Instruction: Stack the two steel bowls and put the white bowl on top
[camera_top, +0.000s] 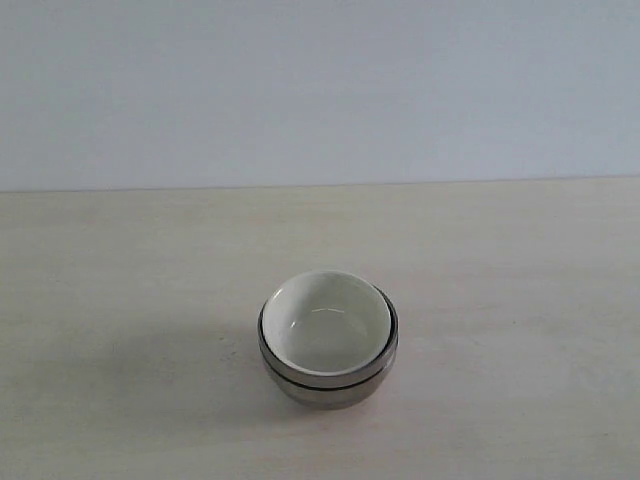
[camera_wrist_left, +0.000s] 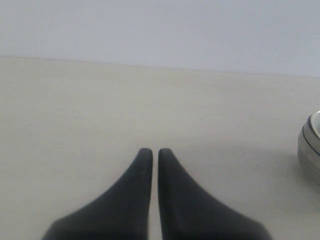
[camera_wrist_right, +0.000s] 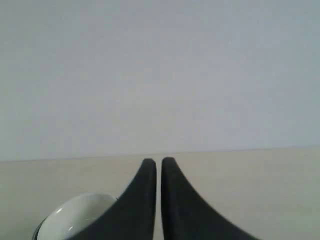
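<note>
On my left wrist feed the left gripper (camera_wrist_left: 155, 150) is closed to a thin slit and holds nothing. The steel bowls (camera_wrist_left: 309, 150) stand on the table (camera_wrist_left: 75, 110) off to one side of it, nested together. The right gripper (camera_wrist_right: 159, 160) is pinched just as tight and is empty too, with the white bowl (camera_wrist_right: 80, 212) near it, partly hidden behind it. On the exterior feed I see the white bowl nested inside the stacked steel bowls.

Pale wood-grain table (camera_top: 120, 280); near its centre sit nested steel bowls (camera_top: 330, 388), white bowl (camera_top: 325, 320) inside.
</note>
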